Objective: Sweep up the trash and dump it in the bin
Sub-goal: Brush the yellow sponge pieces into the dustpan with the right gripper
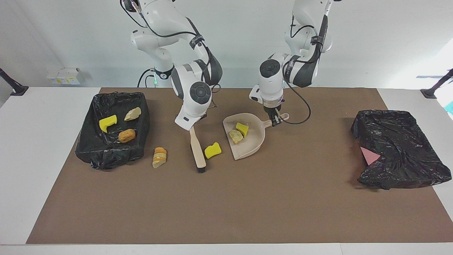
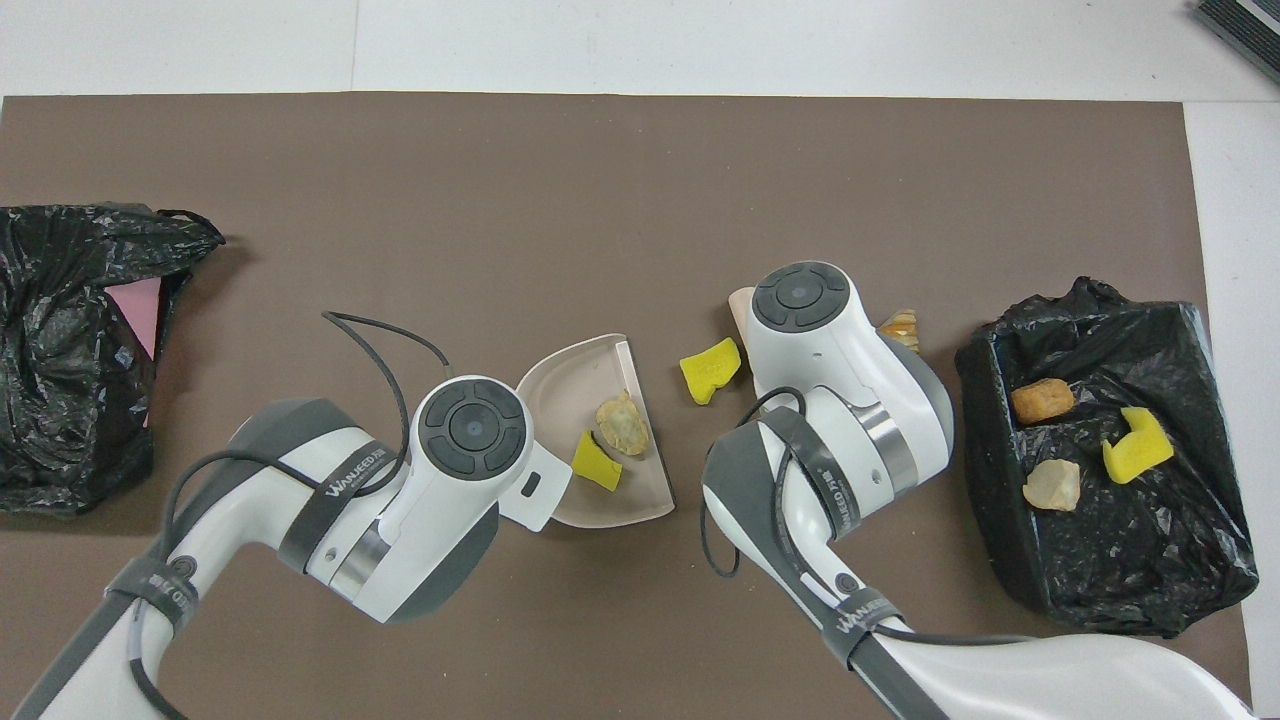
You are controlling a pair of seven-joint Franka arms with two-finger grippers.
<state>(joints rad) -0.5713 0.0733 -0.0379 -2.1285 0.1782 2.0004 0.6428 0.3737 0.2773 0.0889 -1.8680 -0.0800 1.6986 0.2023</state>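
My right gripper [image 1: 191, 126] is shut on the handle of the beige brush [image 1: 197, 150]. The brush slants down, and its black bristles [image 1: 201, 170] are at the mat. A loose yellow trash piece [image 1: 212, 150] [image 2: 710, 369] lies between the brush and the dustpan's mouth. My left gripper [image 1: 275, 121] is shut on the handle of the beige dustpan [image 1: 252, 146] [image 2: 565, 385]. The dustpan holds a yellow chunk [image 1: 242, 129] and a tan lump [image 1: 235, 136]. A bread-like piece [image 1: 159, 157] lies beside the black-lined bin [image 1: 106, 156] [image 2: 1100, 570], which holds three pieces.
A second crumpled black bag [image 1: 400, 152] with a pink patch showing lies at the left arm's end of the brown mat. In the overhead view my wrists hide both grippers and most of the brush.
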